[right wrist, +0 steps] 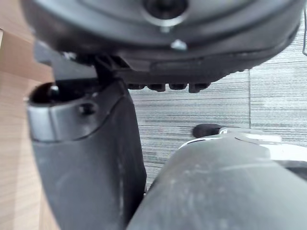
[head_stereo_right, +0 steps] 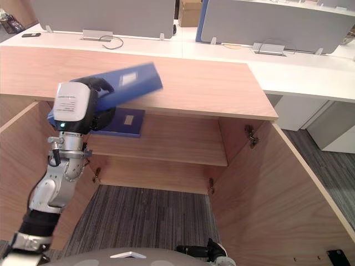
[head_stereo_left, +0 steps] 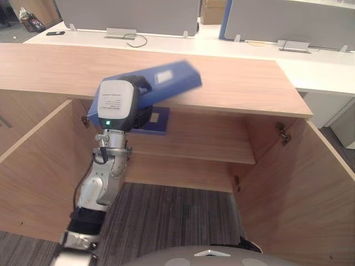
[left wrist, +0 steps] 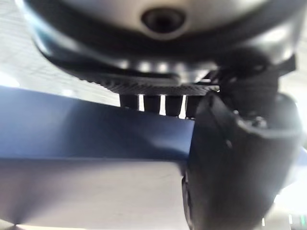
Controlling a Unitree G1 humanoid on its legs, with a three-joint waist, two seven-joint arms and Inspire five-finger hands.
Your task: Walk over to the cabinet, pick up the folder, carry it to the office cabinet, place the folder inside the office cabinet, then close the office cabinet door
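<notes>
A blue folder (head_stereo_left: 166, 80) with a pale label is held tilted in front of the open wooden cabinet (head_stereo_left: 233, 83), its far end raised over the top's front edge. My left hand (head_stereo_left: 143, 113) is shut on its lower end, thumb (left wrist: 235, 163) on one face and fingers (left wrist: 153, 101) behind the other. Just under it a flat blue piece (head_stereo_left: 154, 121) with a pale label lies on the inner shelf (head_stereo_left: 211, 141); I cannot tell whether it belongs to the same folder. My right hand (right wrist: 86, 143) hangs low over the carpet, relaxed and holding nothing.
Both cabinet doors stand wide open, the left door (head_stereo_left: 33, 166) and the right door (head_stereo_left: 310, 188). Behind the cabinet run white desks (head_stereo_left: 166, 36) with grey partitions (head_stereo_left: 127, 14). Striped grey carpet (head_stereo_left: 183, 216) covers the floor in front.
</notes>
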